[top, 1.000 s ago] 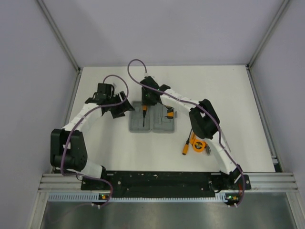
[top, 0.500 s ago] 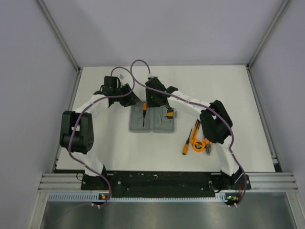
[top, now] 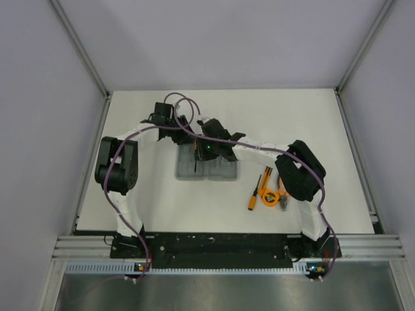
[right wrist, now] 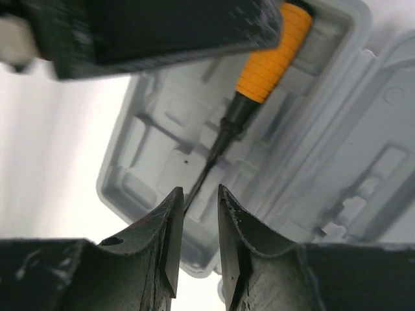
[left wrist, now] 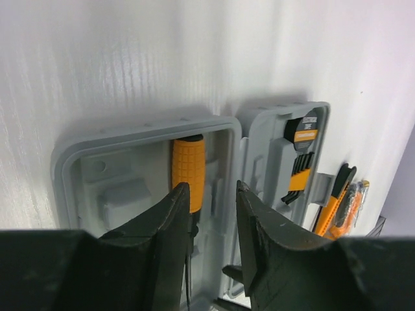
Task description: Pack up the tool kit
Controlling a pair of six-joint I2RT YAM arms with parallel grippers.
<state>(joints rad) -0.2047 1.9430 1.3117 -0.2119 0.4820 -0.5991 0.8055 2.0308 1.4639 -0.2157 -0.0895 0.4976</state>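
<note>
Top external view: we see the grey tool case (top: 224, 172) lying open on the white table (top: 292, 116). An orange-handled screwdriver (left wrist: 188, 172) sits in its left half; small black tools (left wrist: 298, 172) sit in the other. Our left gripper (left wrist: 211, 194) hovers over the handle, jaws slightly parted, holding nothing. Our right gripper (right wrist: 197, 194) is likewise narrowly parted above the shaft. A second screwdriver (top: 253, 199), tape measure (top: 268, 194) and pliers (top: 283, 201) lie loose to the case's right.
</note>
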